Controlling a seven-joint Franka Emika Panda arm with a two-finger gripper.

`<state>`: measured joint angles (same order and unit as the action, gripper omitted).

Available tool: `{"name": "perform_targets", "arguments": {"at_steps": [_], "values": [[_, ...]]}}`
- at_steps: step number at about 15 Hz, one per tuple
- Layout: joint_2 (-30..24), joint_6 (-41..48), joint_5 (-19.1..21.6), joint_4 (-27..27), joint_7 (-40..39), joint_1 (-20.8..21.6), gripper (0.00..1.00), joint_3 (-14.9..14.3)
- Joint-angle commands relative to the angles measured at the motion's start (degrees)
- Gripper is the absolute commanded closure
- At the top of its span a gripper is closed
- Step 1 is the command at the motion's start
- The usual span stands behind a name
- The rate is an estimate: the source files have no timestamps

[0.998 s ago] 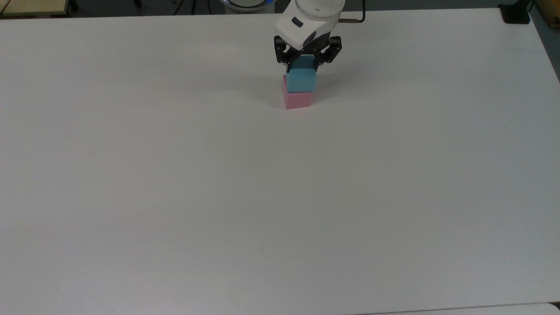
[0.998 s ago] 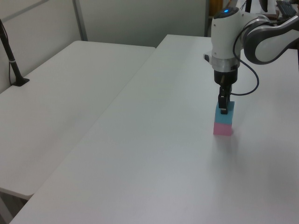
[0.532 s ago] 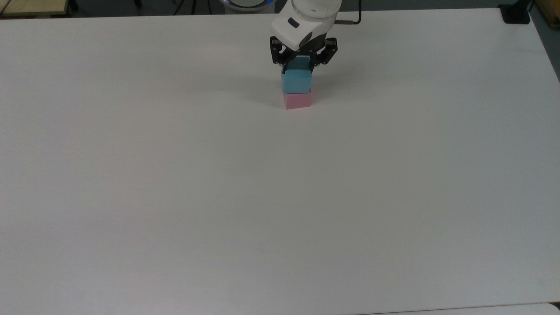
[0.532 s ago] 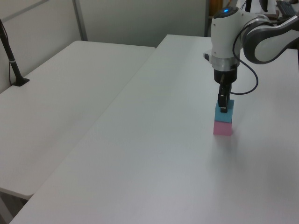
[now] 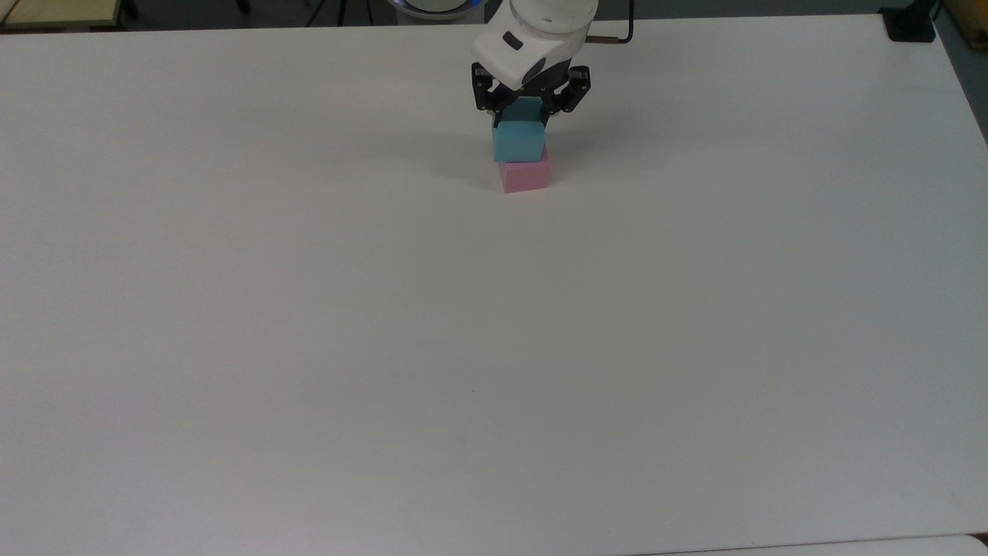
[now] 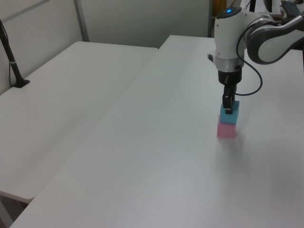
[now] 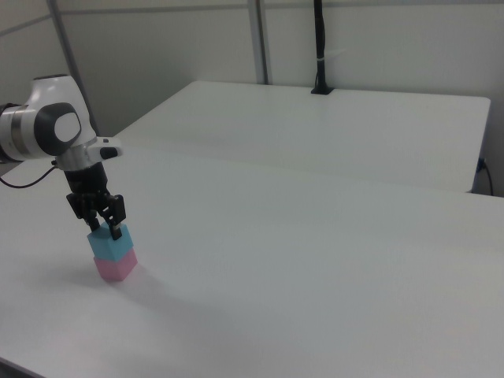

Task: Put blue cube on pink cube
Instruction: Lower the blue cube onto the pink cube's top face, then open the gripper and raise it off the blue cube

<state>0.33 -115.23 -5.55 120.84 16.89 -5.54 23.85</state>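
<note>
Gripper (image 5: 522, 116), upper centre of the top view, fingers clamped on blue cube (image 5: 518, 141) sitting atop pink cube (image 5: 525, 175); square it up, then release gently.

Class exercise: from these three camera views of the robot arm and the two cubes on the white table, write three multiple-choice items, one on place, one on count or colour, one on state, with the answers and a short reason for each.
1. Where is the blue cube?
A. beside the pink cube
B. on top of the pink cube
C. under the pink cube

2. How many cubes are on the table?
A. two
B. three
C. four

3. How does the pincer stand?
A. lifted well above the stack
B. lying flat on the table
C. pointing down, a finger on each side of the blue cube

Answers: 1 B, the left view and right view show blue stacked on pink. 2 A, one blue and one pink are all that show. 3 C, the top view shows the dark fingers flanking the blue cube.
</note>
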Motion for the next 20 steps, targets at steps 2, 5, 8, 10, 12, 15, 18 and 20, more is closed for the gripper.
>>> {"name": "perform_targets", "arguments": {"at_steps": [2, 5, 8, 10, 12, 15, 18, 20], "values": [[-0.94, 1.85, -1.04, -0.08, 0.25, -0.17, 0.04, -0.03], [-0.94, 2.03, -1.66, -0.17, 0.60, 0.18, 0.00, -0.03], [-0.94, 2.38, -1.66, -0.17, 0.69, 0.44, 0.00, 0.14], [-0.85, 2.47, -1.66, -0.17, 0.69, 0.44, 0.00, 0.14], [-0.94, 2.56, -1.66, -0.26, 0.78, 0.44, 0.00, 0.14], [-0.85, 6.24, -1.66, -3.76, 0.69, -0.08, 0.00, 0.14], [-0.85, 11.77, -1.05, -9.72, 0.26, -0.96, 0.00, -1.25], [-0.85, 14.76, -0.69, -15.52, 0.08, -1.75, 0.00, -4.93]]}}
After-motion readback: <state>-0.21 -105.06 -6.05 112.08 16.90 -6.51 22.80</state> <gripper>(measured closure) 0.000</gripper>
